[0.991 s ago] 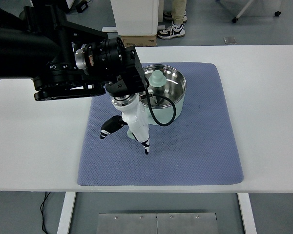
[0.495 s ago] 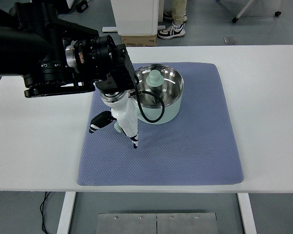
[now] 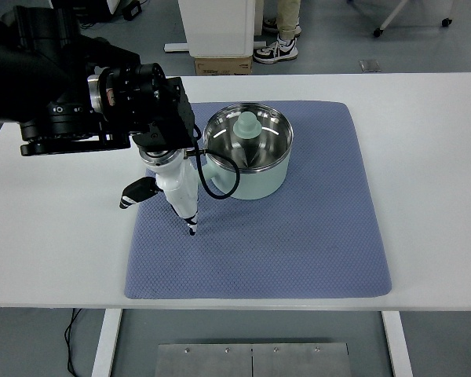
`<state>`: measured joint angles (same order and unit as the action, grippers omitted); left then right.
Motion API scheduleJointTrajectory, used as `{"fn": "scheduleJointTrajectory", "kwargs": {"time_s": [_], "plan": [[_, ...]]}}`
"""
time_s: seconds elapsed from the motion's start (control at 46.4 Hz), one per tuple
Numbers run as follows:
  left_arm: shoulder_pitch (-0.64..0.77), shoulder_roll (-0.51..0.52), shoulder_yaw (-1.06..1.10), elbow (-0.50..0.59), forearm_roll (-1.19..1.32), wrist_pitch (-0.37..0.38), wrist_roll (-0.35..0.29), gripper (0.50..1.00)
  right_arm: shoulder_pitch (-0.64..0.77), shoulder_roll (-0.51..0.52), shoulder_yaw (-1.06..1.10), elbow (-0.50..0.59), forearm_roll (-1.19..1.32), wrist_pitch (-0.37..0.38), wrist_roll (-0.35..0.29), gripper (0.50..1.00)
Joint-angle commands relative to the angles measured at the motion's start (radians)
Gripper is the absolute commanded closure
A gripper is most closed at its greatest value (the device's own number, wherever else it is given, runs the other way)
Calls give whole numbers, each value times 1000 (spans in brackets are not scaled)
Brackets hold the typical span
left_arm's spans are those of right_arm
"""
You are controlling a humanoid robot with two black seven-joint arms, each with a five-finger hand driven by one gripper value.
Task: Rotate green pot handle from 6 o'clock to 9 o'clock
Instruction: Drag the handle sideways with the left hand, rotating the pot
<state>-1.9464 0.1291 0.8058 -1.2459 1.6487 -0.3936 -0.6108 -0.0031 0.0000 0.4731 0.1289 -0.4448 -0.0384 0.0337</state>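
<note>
The bulky black left arm [image 3: 71,98] reached in from the left edge above the bare white tabletop [image 3: 55,236], carrying its white-and-black fingered left hand [image 3: 169,192] low over the left margin of the blue-grey quilted fabric mat [image 3: 298,236]. The fingers were spread and held nothing: a dark-tipped thumb [image 3: 133,192] stuck out to the left over the mat's edge, while a long white finger [image 3: 187,212] pointed down and toward the robot, its tip at or just above the fabric. A black cable [image 3: 220,177] looped from the wrist across the pot's near-left side. Just to the right stood the pale green pot with a shiny steel interior [image 3: 251,153], set upright on the upper middle of the mat, presumably so the soft cloth would let it turn without skidding off. A pale green knob sat on top of the pot's glass lid. The pot's handle could not be made out; the arm and wrist covered the pot's left flank, where it would lie if the turn were done, so I could not tell its clock position. With the hand beside the pot's near-left side and empty, it seemed placed for sweeping or having swept the handle leftward. The right arm was out of view, and a person's sneakers [image 3: 276,51] showed beyond the table.
</note>
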Motion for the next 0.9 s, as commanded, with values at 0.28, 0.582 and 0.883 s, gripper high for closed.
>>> {"fn": "scheduleJointTrajectory", "kwargs": {"time_s": [0.28, 0.582, 0.883], "plan": [[-2, 1, 76, 26, 30, 62, 0, 500, 0, 0, 1, 0, 0, 0, 0, 500], [1, 0, 118, 71, 33, 79, 0, 500, 0, 0, -1, 0, 0, 0, 0, 500], [0, -2, 144, 102, 62, 95, 0, 500, 0, 0, -1, 0, 0, 0, -1, 500]]}}
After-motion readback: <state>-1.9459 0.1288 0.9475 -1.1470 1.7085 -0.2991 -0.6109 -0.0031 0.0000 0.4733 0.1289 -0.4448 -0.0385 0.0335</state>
